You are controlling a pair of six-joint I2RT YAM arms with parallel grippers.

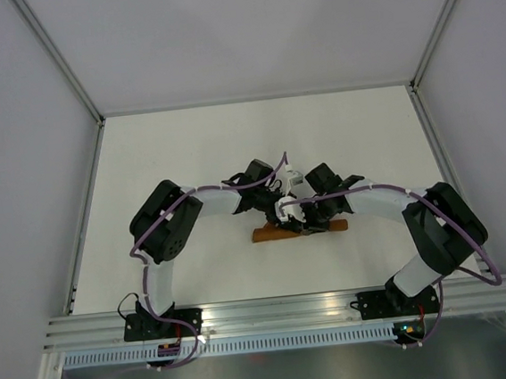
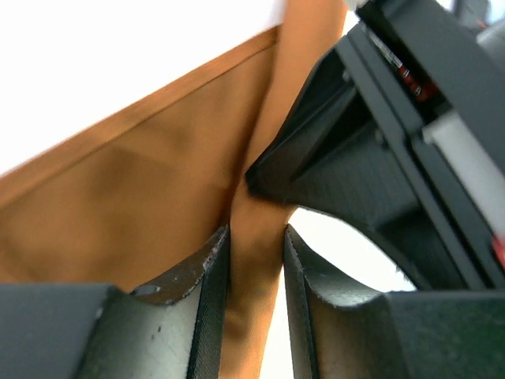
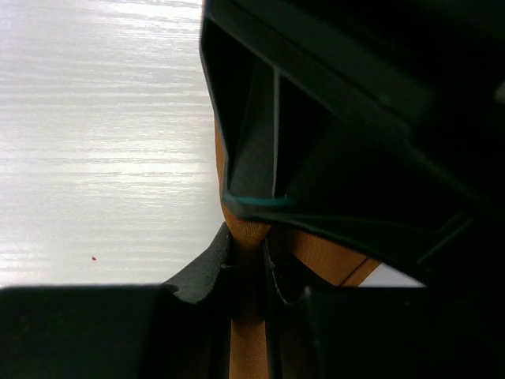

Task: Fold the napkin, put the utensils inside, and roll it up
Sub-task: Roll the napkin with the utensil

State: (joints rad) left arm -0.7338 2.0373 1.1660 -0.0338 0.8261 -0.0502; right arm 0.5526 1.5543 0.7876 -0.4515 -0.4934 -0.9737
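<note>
The rust-orange napkin lies as a narrow rolled strip on the white table, partly hidden under both grippers. My left gripper meets it from the left, my right gripper from the right, close together over its middle. In the left wrist view the jaws pinch a fold of orange cloth, and the right gripper's black body fills the upper right. In the right wrist view the jaws pinch a fold of the cloth. The utensils are hidden.
The white table sits inside grey walls with metal corner posts. An aluminium rail runs along the near edge, where both arm bases are bolted. The two arms arch inward and nearly touch above the napkin.
</note>
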